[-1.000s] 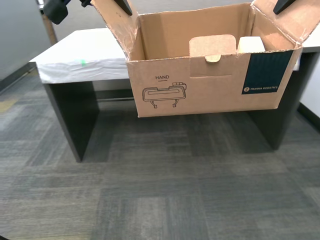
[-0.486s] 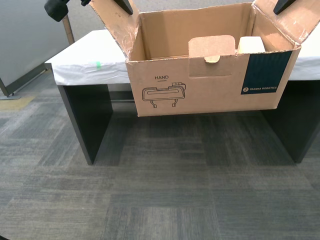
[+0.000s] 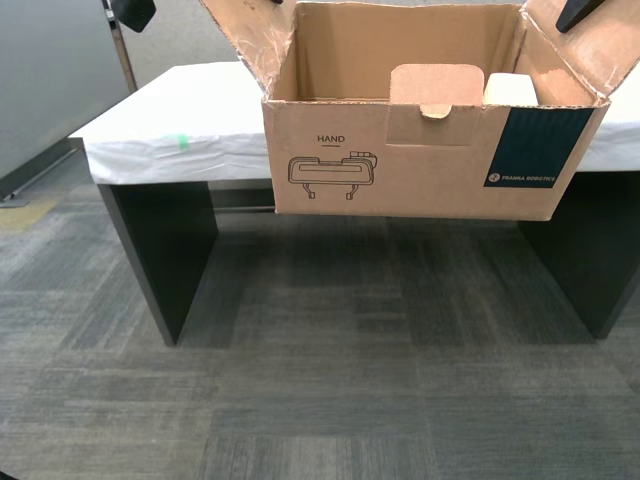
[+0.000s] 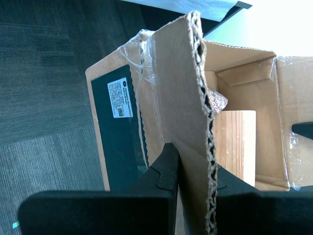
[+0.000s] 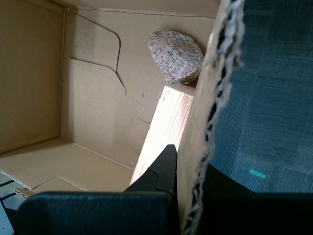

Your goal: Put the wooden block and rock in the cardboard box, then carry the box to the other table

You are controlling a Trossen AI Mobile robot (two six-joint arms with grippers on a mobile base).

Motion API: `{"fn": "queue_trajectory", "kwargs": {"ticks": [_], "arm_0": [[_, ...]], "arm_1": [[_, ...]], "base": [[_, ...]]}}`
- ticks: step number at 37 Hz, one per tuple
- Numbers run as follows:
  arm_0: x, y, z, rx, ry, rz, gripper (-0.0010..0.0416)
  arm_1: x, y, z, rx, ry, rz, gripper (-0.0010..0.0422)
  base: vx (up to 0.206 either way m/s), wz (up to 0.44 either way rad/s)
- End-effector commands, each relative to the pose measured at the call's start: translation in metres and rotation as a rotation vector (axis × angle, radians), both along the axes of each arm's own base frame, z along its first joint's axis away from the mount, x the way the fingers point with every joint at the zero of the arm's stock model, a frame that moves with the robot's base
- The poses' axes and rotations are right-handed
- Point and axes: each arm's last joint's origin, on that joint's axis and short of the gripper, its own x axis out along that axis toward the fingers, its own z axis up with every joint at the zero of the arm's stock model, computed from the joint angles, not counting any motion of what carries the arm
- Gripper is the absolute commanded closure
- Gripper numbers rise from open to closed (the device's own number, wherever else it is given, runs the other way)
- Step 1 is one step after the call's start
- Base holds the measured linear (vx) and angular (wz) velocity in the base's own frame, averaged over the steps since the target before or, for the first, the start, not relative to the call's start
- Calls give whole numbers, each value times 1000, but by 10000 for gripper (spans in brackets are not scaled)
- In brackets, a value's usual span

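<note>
The cardboard box [image 3: 400, 170] hangs in the air in front of the other table [image 3: 150, 115], its flaps up. Inside it lie the wooden block [image 5: 164, 127] and, at the block's end, the speckled rock [image 5: 176, 56]. My first gripper [image 5: 188, 171] is shut on one side flap. My second gripper [image 4: 195, 171] is shut on the flap above the dark teal end panel, with the wooden block [image 4: 234, 142] and the rock [image 4: 217, 102] below it. In the exterior view the block's pale top [image 3: 510, 88] shows behind the front wall, and the rock is hidden.
The white-draped table bears a green tape mark [image 3: 180, 140] and stands on dark legs [image 3: 165, 250] on grey carpet [image 3: 320, 380]. A grey partition [image 3: 50, 80] stands at the exterior view's left. A black arm part [image 3: 132, 12] shows at the top.
The whole scene has shifted in the exterior view, so the camera has moved. The box stays held by both flaps in the same way.
</note>
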Motion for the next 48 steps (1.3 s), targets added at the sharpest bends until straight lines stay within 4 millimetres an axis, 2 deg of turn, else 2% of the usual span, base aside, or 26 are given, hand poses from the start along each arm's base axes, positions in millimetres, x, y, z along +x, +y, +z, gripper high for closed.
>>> {"fn": "queue_trajectory", "kwargs": {"ticks": [1,48], "arm_0": [[0,2,2,32,-6,21,406],[0,2,2,13,-36,69,406]], "arm_1": [[-1,-1,2,-24,-1,-34,413],[1,0,1,-25,55,105,413]], "base": [[128,-92],[128,-34]]}}
